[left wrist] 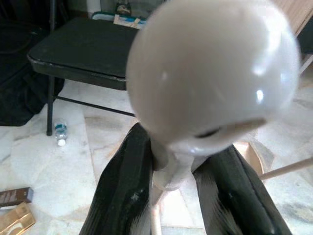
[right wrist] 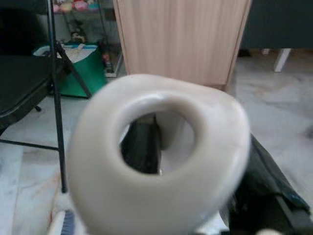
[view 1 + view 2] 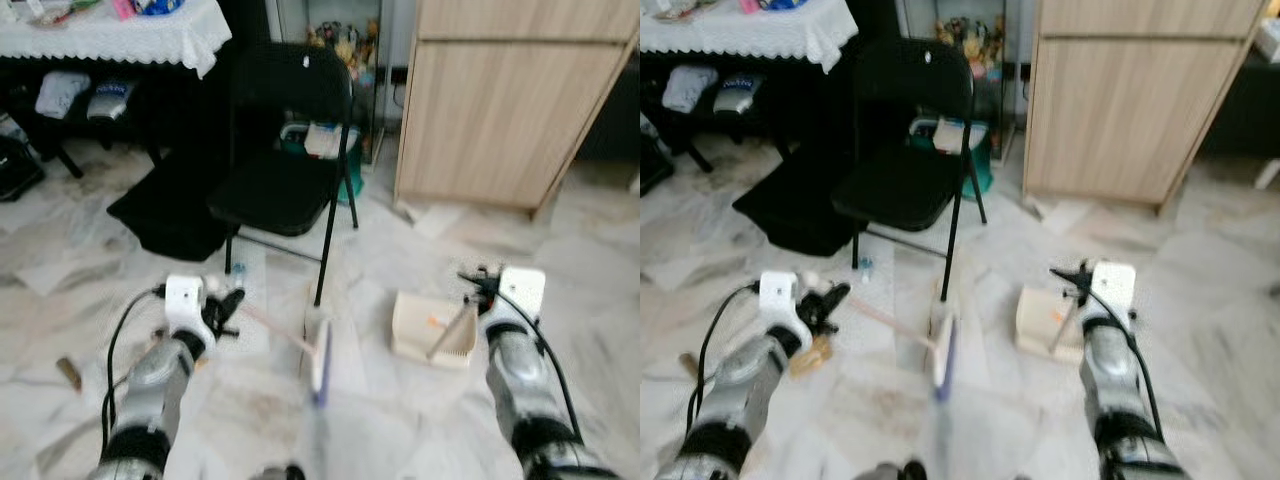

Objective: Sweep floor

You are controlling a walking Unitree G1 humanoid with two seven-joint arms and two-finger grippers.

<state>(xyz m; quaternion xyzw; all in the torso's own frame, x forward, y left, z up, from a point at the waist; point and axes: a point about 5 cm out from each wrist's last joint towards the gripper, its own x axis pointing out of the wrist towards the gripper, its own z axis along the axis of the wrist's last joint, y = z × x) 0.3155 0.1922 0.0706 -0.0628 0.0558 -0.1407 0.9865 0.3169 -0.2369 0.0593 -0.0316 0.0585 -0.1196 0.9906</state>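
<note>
Broom (image 3: 320, 355) in left hand (image 3: 222, 310)

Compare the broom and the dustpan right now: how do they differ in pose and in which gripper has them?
The broom is in the left gripper, held by its rounded handle end; the dustpan is in the right gripper, held by its looped handle end. The broom's handle slants low across to a narrow head with purple bristles; the dustpan is a wider, open tray resting on the floor. Both are cream-coloured.
</note>
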